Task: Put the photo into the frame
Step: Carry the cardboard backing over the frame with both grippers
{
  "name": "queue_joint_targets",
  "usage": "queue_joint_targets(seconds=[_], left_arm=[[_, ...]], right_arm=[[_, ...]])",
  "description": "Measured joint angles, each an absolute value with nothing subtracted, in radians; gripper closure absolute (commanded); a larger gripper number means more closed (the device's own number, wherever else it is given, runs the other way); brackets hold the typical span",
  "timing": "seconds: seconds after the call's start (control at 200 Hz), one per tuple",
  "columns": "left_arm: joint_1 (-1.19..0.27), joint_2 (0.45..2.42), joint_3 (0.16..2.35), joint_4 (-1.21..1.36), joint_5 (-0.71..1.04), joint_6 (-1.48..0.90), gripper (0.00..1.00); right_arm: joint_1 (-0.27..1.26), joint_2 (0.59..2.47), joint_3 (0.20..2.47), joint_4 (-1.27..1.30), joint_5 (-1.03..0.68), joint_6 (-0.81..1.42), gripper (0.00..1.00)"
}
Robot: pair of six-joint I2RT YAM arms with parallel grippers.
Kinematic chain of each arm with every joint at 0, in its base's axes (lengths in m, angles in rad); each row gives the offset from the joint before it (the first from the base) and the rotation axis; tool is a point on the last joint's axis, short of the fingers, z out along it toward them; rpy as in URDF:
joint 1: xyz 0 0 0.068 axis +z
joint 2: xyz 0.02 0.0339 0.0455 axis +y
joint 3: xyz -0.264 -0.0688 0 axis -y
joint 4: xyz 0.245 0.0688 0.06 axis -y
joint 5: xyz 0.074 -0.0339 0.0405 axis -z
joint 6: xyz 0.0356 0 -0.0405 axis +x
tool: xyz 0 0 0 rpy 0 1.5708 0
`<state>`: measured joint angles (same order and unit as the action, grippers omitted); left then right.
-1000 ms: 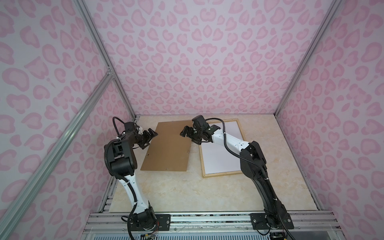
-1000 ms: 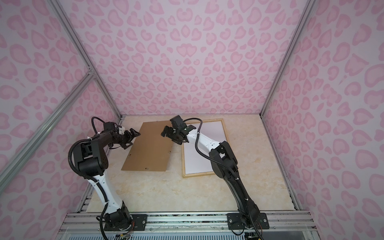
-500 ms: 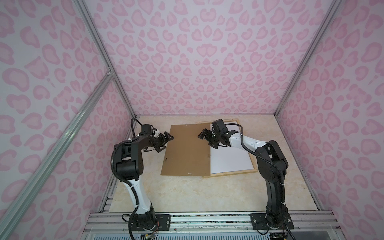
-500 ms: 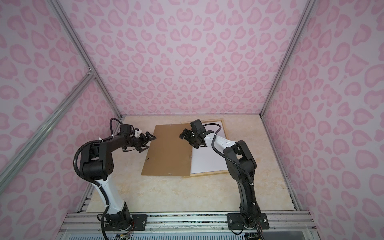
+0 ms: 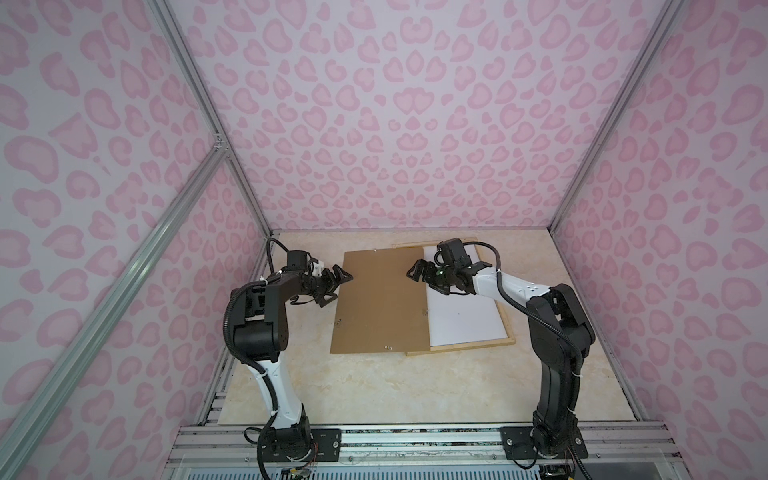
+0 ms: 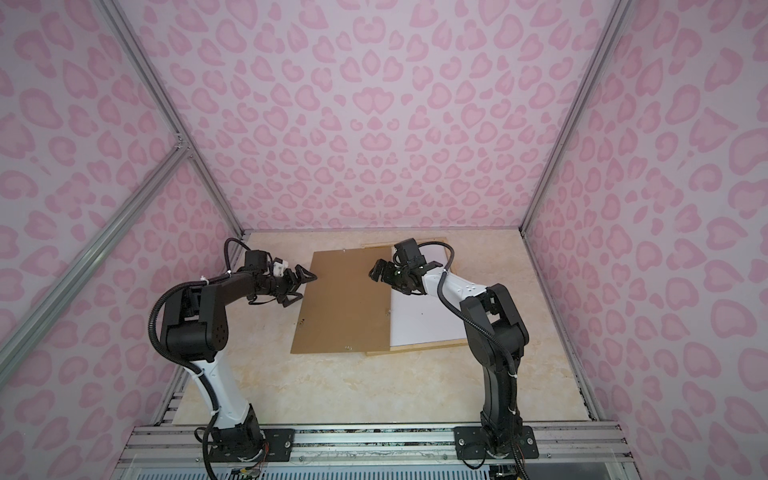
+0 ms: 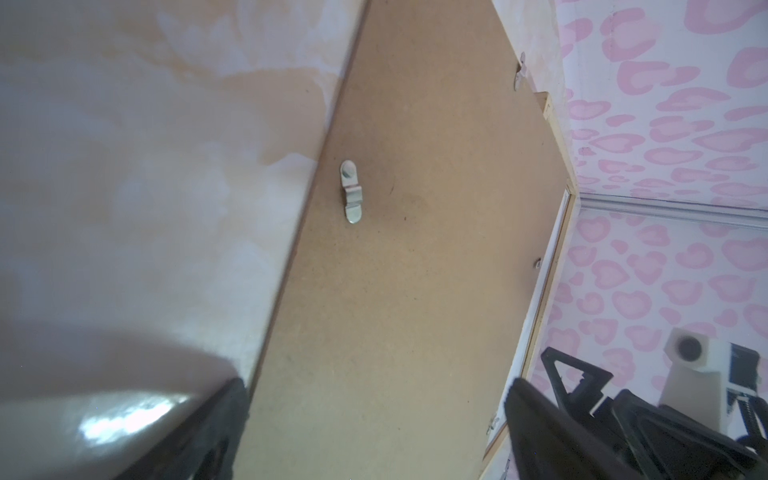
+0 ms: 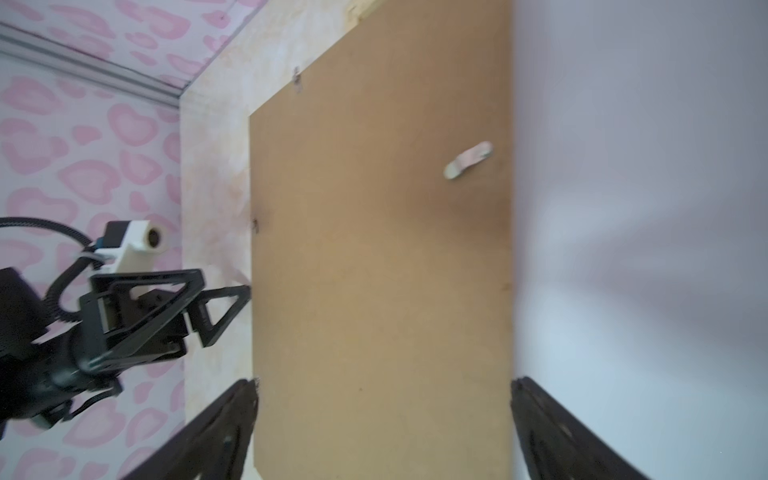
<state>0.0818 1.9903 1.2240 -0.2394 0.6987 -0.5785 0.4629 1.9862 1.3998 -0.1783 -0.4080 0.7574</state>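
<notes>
Two robot arms work over a pale wooden frame (image 5: 469, 345) lying flat on the marbled surface (image 5: 374, 386), toward 1 o'clock from its centre. A brown backing board (image 5: 380, 303) lies over the frame's 9 o'clock half and overhangs onto the surface. A plain white sheet (image 5: 461, 316) fills the uncovered half of the frame. No printed face of the photo shows in any view, and whether that sheet is its back cannot be told.

The left pincer (image 5: 338, 286) is released, with its jaws spread at the board's 9 o'clock edge. Whether a fingertip touches that edge is unclear. The right pincer (image 5: 424, 280) also gapes and grasps nothing, poised over the board's 3 o'clock edge near the far end.

The step in hand looks like seating the board over the frame's back. Done well, that likely means nudging the board toward 3 o'clock with low, even pushes from both ends so it does not swing. Its edges should sit parallel to the rails before it drops inside them. The white sheet should not ride up or crease under the sliding edge. A metal clip (image 7: 351, 192) on the board's face probably needs to stay turned inward until the board sits flush.
</notes>
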Motion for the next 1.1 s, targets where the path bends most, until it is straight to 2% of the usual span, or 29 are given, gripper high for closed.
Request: queue_joint_targets(seconds=[0.125, 0.25, 0.57, 0.985, 1.1], left_arm=[[0.081, 1.990, 1.224, -0.240, 0.699, -0.579, 0.01], [0.081, 1.990, 1.224, -0.240, 0.699, -0.579, 0.01], [0.081, 1.991, 1.224, -0.239, 0.699, -0.582, 0.01], [0.081, 1.990, 1.225, -0.239, 0.699, -0.594, 0.01], [0.081, 1.985, 1.227, -0.249, 0.697, -0.601, 0.01]], right_arm=[[0.435, 2.021, 1.377, -0.176, -0.449, 0.711, 0.16], [0.425, 2.040, 1.355, -0.138, -0.503, 0.690, 0.30], [0.389, 2.109, 1.291, 0.072, -0.642, 0.757, 0.46], [0.356, 2.179, 1.200, 0.451, -0.790, 0.962, 0.80], [0.344, 2.180, 1.177, 0.550, -0.822, 1.032, 0.97]])
